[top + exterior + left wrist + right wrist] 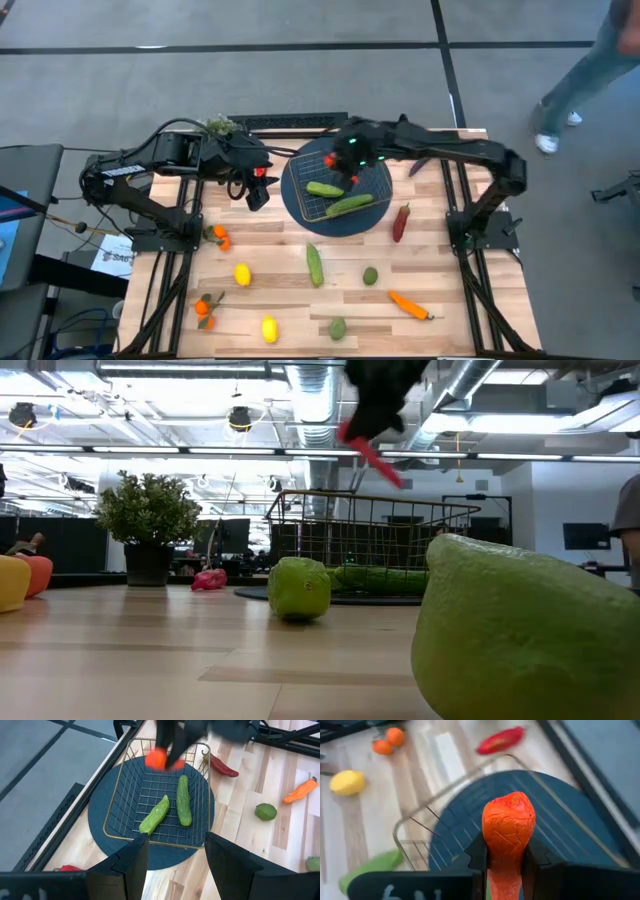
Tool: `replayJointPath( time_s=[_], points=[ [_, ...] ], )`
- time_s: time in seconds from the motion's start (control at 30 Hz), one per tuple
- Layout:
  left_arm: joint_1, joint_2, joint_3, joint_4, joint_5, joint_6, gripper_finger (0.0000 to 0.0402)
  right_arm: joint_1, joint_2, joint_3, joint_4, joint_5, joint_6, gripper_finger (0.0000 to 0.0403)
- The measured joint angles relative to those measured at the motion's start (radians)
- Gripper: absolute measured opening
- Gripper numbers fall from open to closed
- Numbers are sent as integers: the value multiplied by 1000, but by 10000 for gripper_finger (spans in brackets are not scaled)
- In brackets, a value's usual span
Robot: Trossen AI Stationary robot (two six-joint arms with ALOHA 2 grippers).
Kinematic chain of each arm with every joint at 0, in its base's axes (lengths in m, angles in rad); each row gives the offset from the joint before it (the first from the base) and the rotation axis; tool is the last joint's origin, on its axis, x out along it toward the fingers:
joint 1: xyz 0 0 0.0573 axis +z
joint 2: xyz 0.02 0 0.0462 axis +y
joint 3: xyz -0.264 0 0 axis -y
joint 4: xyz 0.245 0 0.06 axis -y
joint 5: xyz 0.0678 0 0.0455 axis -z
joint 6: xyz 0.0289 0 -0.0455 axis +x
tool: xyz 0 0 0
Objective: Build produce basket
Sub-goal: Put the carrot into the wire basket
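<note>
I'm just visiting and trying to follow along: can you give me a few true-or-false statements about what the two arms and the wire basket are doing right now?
1. Two green cucumbers lie in the dark wire basket. True.
2. The right gripper is empty. False: it is shut on an orange-red pepper, above the basket.
3. The basket sits on a round dark blue mat. True.
4. The left gripper holds a lemon. False: it is open and empty, beside the mat.
5. The table holds no more produce. False: limes, lemons, a carrot and others remain.
</note>
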Motion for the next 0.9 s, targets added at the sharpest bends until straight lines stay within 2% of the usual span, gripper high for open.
replayJointPath(
  time_s=[0.2, 0.47, 0.9],
  points=[
    [0, 0, 0, -3, 14, -4, 181, 25, 131, 0, -6, -22, -69, 68],
    [0, 0, 0, -6, 19, -11, 181, 50, 255, 0, -22, 8, -171, 68],
    [0, 0, 0, -6, 20, -13, 181, 80, 325, -2, -158, 42, -311, 68]
  ],
)
